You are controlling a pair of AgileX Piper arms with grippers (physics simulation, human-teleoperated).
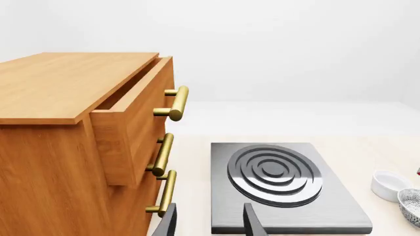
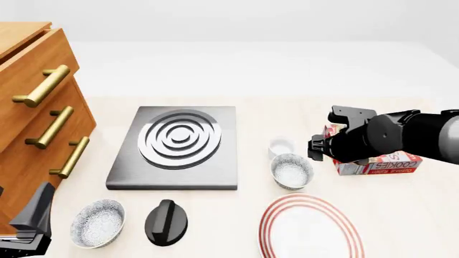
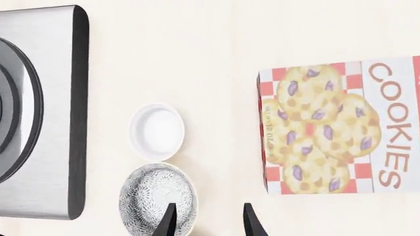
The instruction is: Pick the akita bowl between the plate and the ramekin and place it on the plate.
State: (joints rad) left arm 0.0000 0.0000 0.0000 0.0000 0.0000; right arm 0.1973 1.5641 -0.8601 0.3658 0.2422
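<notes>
Your target, the small grey-speckled akita bowl [image 2: 291,171], sits on the pale table [image 2: 401,215] between the tiny plain white ramekin [image 2: 281,145] and the large red-ringed white plate [image 2: 310,228], touching neither hand. Your right hand [image 3: 207,219] hovers just beside the bowl, fingers apart and empty, near the red-checked cookie box [image 3: 338,127]. Your left hand [image 1: 208,223] is likewise open, facing the grey stove plate [image 1: 284,186] and wooden drawer cabinet [image 1: 78,142].

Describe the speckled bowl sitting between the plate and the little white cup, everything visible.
The bowl is small and round, with a white inside under fine grey speckles and a grey patterned outside; it looks ceramic. It stands upright and empty on the table, beyond the red-ringed plate and just in front of the plain white cup, which it nearly touches. The stove plate lies to its left. The right gripper hovers open beside it, not touching.
</notes>
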